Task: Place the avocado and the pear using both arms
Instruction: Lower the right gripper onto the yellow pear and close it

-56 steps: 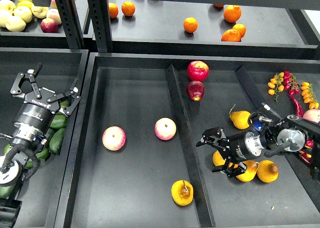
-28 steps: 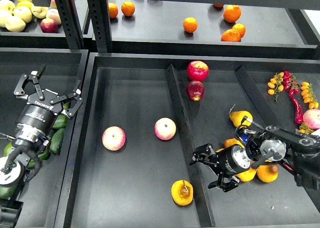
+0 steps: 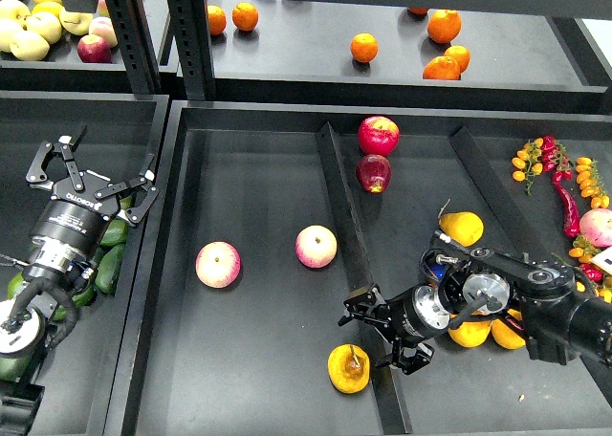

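The pear, yellow-orange with a dark blotch at its stem, lies at the front of the middle compartment, next to the divider. My right gripper is open and empty. It reaches over the divider, its fingers just right of the pear and close to it. Dark green avocados lie in the left tray. My left gripper is open and empty, hovering just above and behind them. My left arm hides part of the avocado pile.
Two pink-yellow apples lie in the middle compartment. Two red apples, several yellow pears and chillies are on the right. Oranges sit on the back shelf.
My right gripper has moved left and forward, from over the yellow pears to the divider beside the pear. My left gripper shifted slightly right and down, then held still.
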Controlling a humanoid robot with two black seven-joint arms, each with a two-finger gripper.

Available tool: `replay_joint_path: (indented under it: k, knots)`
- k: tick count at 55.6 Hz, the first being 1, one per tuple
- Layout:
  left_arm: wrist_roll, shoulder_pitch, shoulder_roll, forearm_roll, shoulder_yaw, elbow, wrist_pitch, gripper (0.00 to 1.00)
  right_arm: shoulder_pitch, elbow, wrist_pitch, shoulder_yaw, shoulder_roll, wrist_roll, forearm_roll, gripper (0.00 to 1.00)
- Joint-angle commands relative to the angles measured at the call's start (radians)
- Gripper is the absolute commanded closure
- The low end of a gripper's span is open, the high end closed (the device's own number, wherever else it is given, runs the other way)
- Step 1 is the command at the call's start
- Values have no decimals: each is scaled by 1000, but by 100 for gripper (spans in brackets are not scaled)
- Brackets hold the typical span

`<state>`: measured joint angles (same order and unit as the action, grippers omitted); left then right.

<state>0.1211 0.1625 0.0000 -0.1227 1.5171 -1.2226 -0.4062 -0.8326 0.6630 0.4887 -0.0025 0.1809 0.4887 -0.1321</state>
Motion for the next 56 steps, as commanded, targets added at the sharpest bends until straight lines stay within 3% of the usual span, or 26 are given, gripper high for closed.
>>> replay_joint_path:
  k: [1,39,56]
  knots:
    - [0,0,0,0,0,0,1,0,12,-17,0,-1,-17,0,-1,0]
    - [0,-1,0,0,0,5,-2,0,49,-65,0,4,-69,0,-58,1]
    - [0,0,0,0,0,3,-2,0,59,-120,0,22,-106,0,-76,20]
